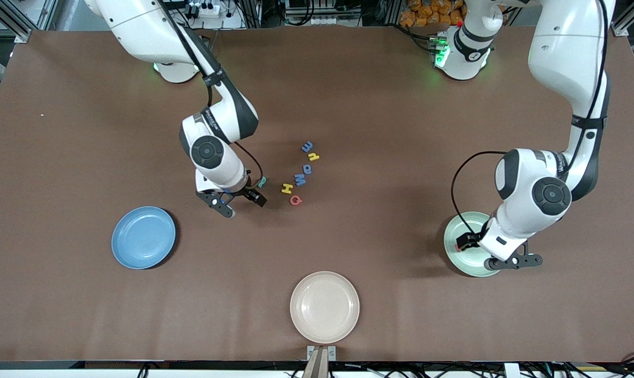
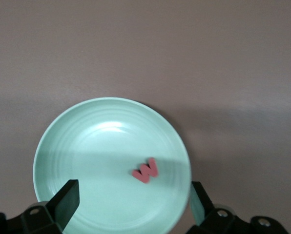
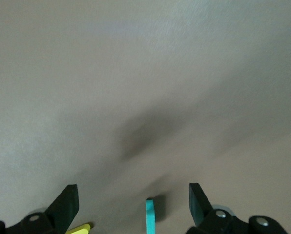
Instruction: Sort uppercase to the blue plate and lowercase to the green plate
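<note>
A: Which arm is sitting nearer the letters?

B: The right one; the right gripper (image 1: 242, 202) is hanging wide and empty just beside the cluster in the middle of the table (image 1: 60, 157), on the side toward the right arm's end; the teal P (image 1: 262, 182) is lying flat between its spread fingers in the right wrist view, its stem pointing up the picture, with the yellow H (image 1: 286, 188) showing at one fingertip.

A: And the other arm?

B: The left gripper (image 1: 493, 256) is hovering over the green plate (image 1: 456, 252), wide apart and holding nothing; the red w (image 2: 146, 170) is lying flat inside that plate.

A: Is there room?

B: The cloth around the P is looking bare on the gripper's side; the blue plate (image 1: 143, 237) is waiting empty near the table's front edge, toward the right arm's end; the cream plate (image 1: 325, 307) is lying unused at that edge's middle.
</note>
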Controlling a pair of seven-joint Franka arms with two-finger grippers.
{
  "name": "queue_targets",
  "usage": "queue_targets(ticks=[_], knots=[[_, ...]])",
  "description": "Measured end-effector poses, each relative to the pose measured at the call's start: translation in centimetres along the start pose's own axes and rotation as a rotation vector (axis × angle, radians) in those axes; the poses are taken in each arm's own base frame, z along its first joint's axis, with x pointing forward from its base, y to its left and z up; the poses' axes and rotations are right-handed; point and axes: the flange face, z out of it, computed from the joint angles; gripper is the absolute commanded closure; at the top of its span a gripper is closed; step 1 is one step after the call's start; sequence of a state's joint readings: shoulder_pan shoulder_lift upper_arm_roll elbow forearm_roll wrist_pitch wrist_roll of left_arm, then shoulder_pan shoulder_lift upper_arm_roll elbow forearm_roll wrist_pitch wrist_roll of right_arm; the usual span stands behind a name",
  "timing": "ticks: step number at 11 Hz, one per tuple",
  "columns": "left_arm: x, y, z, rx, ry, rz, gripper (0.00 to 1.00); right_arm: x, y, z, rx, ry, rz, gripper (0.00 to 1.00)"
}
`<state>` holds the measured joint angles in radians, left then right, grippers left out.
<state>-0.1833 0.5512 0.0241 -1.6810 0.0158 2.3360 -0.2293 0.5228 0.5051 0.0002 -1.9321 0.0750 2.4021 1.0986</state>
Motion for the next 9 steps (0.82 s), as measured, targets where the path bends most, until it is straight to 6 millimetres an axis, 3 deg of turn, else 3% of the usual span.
queue_targets(ticks=[3,9], knots=[[-1.2,3.8,-2.8,-0.032,-0.024,0.054,0.0,-0.5,0.0,2.1,-0.015,-0.004,0.006,0.0],[-5.1,12.3,-3.6,-0.081,-0.118,0.005,0.0,-2.0,0.9,4.3,-0.02,-0.004,-0.008,0.0]])
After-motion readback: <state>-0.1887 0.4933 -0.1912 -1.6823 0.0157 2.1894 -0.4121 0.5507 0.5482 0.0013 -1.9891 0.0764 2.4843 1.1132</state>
